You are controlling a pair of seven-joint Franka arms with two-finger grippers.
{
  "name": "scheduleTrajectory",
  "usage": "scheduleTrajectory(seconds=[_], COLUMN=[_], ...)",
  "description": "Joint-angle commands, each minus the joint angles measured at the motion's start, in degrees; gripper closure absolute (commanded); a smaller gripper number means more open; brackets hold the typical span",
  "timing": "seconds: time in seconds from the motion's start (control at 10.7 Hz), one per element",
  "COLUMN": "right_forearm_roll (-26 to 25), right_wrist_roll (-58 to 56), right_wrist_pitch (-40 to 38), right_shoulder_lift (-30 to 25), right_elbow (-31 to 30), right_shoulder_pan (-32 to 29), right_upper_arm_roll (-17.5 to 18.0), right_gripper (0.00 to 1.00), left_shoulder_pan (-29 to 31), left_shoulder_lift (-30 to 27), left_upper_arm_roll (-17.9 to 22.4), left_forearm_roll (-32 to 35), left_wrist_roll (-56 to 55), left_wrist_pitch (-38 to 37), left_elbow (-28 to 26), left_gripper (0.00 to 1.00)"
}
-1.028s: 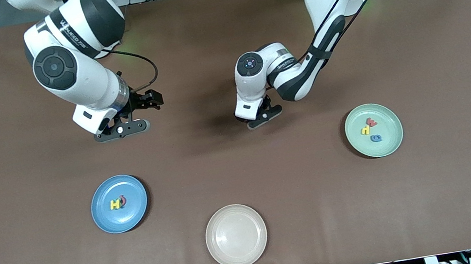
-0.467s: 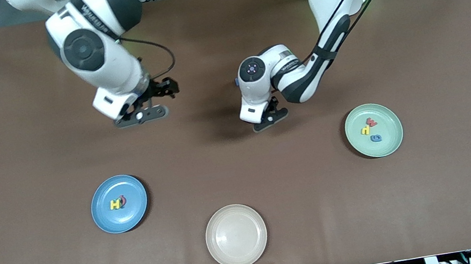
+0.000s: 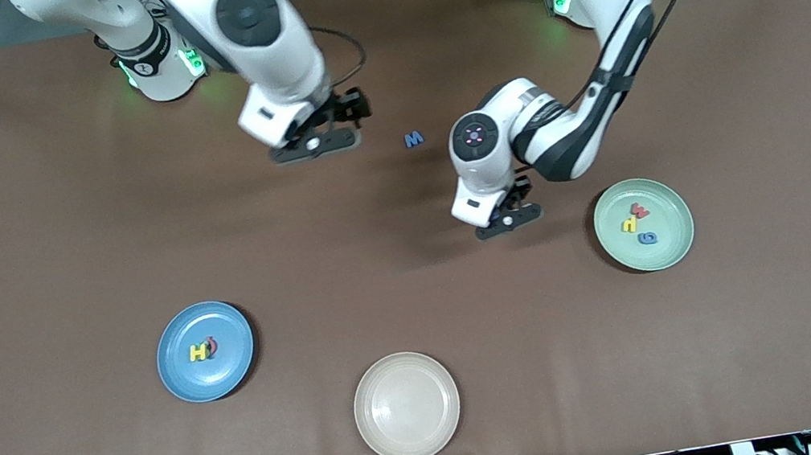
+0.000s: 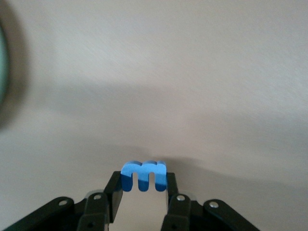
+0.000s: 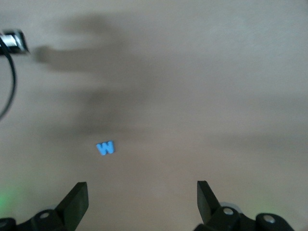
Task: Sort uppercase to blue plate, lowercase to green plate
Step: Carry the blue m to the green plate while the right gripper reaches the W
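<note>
Two pincers over a matte brown surface, one gripping a small blue letter.

The left pincer (image 4: 142, 192) is clamped on a flat, chunky blue m (image 4: 144, 174), above bare surface near the round pale green plate (image 3: 676, 243). The right pincer (image 5: 142, 202) hangs wide apart and empty over the surface near a blue w (image 3: 413, 139) lying loose there. The green plate holds a red w (image 3: 639, 210), a yellow letter (image 3: 629, 225) and a rounded blue letter (image 3: 647, 238). The round blue plate (image 3: 181, 377) holds a yellow H (image 3: 197, 351) and a red G (image 3: 212, 346) touching it. A cream plate (image 3: 411, 438) sits nearest the front camera.
</note>
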Motion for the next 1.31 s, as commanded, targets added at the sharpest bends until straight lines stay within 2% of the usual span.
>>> scheduleTrajectory(seconds=[0.0,0.19,0.47,0.65,0.84,0.93,1.03,1.12,1.22], right_forearm_roll=[-3.2,-4.9,-10.3,-14.7,-16.1,-17.2,-18.9,-20.4,-20.6], right_wrist_roll=[5.9,10.2,14.4,16.1,16.4,16.4,16.3,15.9,15.6], right_wrist_pitch=[5.2,8.7,15.3,19.5,21.1,22.7,23.9,24.3,25.3], right_shoulder_lift=[4.3,7.2,12.9,16.3,18.2,19.5,20.6,21.3,22.1], right_elbow=[0.1,0.0,-0.4,-0.8,-0.9,-0.9,-0.9,-1.0,-1.0], right_shoulder_pan=[5.3,8.8,13.4,15.4,16.5,16.6,16.6,16.4,16.4], right_upper_arm_roll=[0.0,-0.1,-0.1,-0.1,0.0,0.0,0.0,0.0,-0.1], right_gripper=[0.0,0.0,0.0,0.02,0.05,0.06,0.06,0.06,0.06], left_shoulder_pan=[5.1,10.1,18.3,22.3,24.8,25.0,25.1,25.1,25.2], left_shoulder_lift=[-5.8,-8.1,-9.2,-8.6,-7.4,-7.1,-7.1,-7.3,-7.4], left_upper_arm_roll=[-1.3,-1.3,-1.4,-1.3,-1.3,-1.3,-1.3,-1.2,-1.1], left_forearm_roll=[-2.9,-4.5,-4.5,-4.5,-4.9,-4.9,-4.9,-4.9,-5.0], left_wrist_roll=[11.7,21.1,32.5,36.7,37.4,37.4,37.4,37.4,37.5], left_wrist_pitch=[-4.3,-6.8,-7.0,-6.1,-4.8,-4.4,-4.4,-4.4,-4.4], left_elbow=[-1.7,-2.2,-4.2,-5.0,-5.4,-5.4,-5.3,-5.2,-5.0], left_gripper=[1.0,1.0,1.0,1.0,1.0,0.93,0.76,0.49,0.27])
